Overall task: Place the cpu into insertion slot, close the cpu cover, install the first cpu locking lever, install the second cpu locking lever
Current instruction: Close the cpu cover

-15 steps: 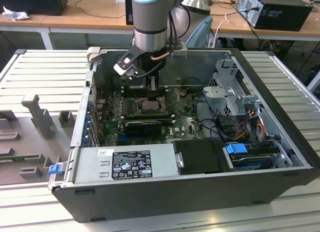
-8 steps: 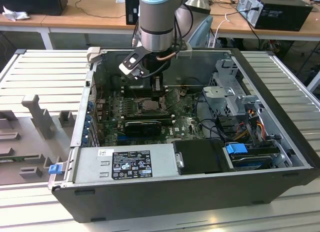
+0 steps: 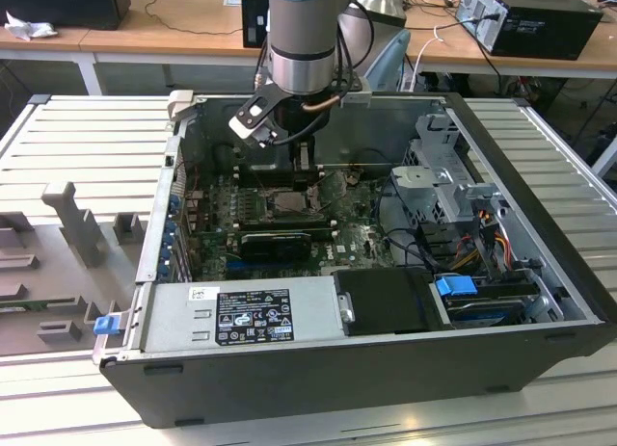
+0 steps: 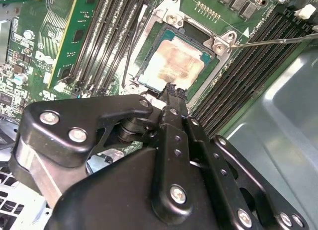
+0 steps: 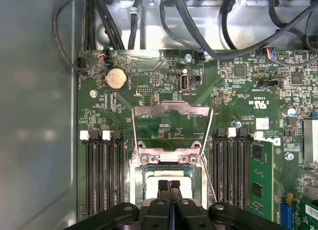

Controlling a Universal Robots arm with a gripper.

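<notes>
Ribbed metal tabletop (image 3: pixel 87 138) carries an open computer case (image 3: pixel 386 369), with a grey moulded tray (image 3: pixel 58 224) at 9 o'clock of it in the exterior view. Toward 12 o'clock inside the case hangs the tool (image 3: pixel 289 162), its fingers pressed together on nothing, tips just at the rim of the insertion slot (image 4: pixel 200 80). Flat in that slot lies the cpu (image 4: pixel 174 63), pale face up. Being square it has no long axis, and its edges run parallel to the memory slots (image 4: pixel 104 36). I judge it light, stiff and fragile underneath, best held by opposite edges. To the right of it the cpu cover (image 5: pixel 171 109), a thin stiff frame, stands swung open on its hinge. At 3 o'clock sits a drive cage (image 3: pixel 453 191).
</notes>
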